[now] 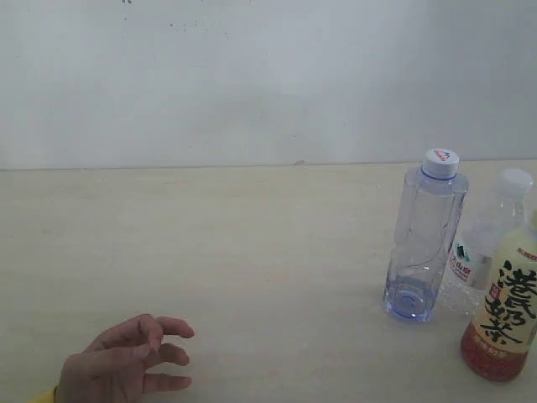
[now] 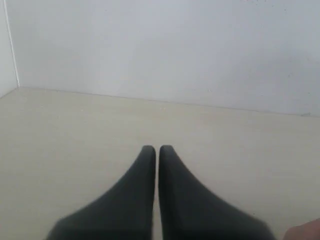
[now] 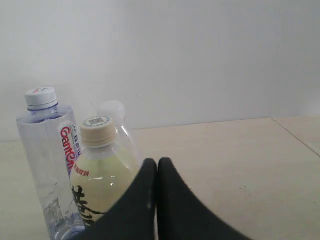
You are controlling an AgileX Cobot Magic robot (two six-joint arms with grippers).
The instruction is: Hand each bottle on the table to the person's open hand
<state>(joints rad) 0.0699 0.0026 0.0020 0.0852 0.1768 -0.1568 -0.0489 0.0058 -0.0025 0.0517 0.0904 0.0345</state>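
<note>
Three bottles stand upright at the right of the table. The tall clear bluish bottle has a white cap. Behind it to the right is the shorter clear white-labelled bottle, and the cream-and-red tea bottle stands nearest the front edge. The person's open hand rests at the front left, fingers spread, a bit of yellow cuff showing. Neither gripper appears in the exterior view. My left gripper is shut and empty over bare table. My right gripper is shut and empty, with the tea bottle and bluish bottle close beside it.
A plain white wall runs along the table's far edge. A wide stretch of bare tabletop lies between the hand and the bottles. A bit of skin shows at the corner of the left wrist view.
</note>
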